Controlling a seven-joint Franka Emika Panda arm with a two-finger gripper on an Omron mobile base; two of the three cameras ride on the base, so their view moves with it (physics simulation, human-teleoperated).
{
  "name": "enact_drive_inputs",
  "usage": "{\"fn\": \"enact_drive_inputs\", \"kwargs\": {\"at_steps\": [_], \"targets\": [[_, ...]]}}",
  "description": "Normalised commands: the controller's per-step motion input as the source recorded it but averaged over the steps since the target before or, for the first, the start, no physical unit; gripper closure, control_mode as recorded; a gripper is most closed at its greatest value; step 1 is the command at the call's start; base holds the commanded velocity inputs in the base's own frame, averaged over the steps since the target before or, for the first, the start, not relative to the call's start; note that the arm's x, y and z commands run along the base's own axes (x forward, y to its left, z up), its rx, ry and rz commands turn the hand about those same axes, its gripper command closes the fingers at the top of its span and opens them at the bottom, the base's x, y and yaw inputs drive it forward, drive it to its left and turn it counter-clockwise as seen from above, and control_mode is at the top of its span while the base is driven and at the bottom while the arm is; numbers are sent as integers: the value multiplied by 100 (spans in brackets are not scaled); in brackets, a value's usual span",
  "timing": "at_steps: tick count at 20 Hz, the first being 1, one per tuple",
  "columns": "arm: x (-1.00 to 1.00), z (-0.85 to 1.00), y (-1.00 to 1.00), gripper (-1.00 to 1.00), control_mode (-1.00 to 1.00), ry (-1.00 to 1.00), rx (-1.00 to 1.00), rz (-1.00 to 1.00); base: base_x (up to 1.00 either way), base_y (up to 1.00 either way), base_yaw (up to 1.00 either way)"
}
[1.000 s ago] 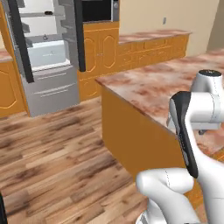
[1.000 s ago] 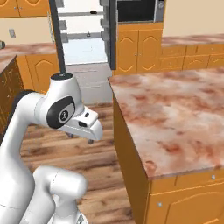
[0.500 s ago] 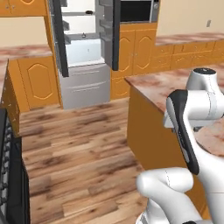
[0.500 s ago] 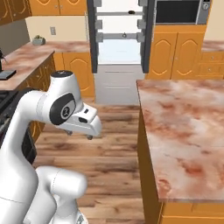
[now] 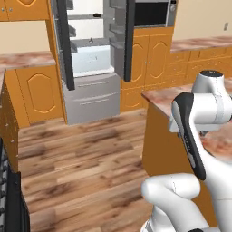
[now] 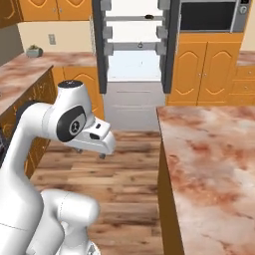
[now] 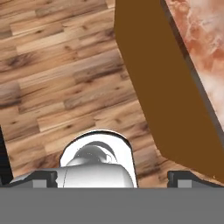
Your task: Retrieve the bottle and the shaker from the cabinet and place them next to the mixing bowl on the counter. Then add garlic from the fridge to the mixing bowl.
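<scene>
A wooden plank floor (image 5: 81, 158) fills the middle and lower left of the left base view, brown boards running crosswise; the same floor (image 6: 127, 174) lies at the centre of the right base view and takes the upper left of the hand view (image 7: 57, 78); a marble-patterned island counter (image 6: 209, 164) occupies the right half of the right base view, its top bare; its edge shows at the right of the left base view (image 5: 158, 95); a second counter (image 6: 30, 74) runs along the left of the right base view, a small greenish object (image 6: 34, 50) on it at upper left, too small to identify; fridge shelves (image 6: 133, 46) at top centre carry a small dark item (image 6: 148, 17).
</scene>
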Motion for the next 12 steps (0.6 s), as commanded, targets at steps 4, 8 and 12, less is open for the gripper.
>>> {"fn": "enact_drive_inputs", "kwargs": {"at_steps": [4, 8, 12], "targets": [[0, 0, 0, -100, 100, 0, 0, 0, 100, 0, 4], [0, 0, 0, -100, 100, 0, 0, 0, 100, 0, 4], [0, 0, 0, -100, 100, 0, 0, 0, 100, 0, 2]]}}
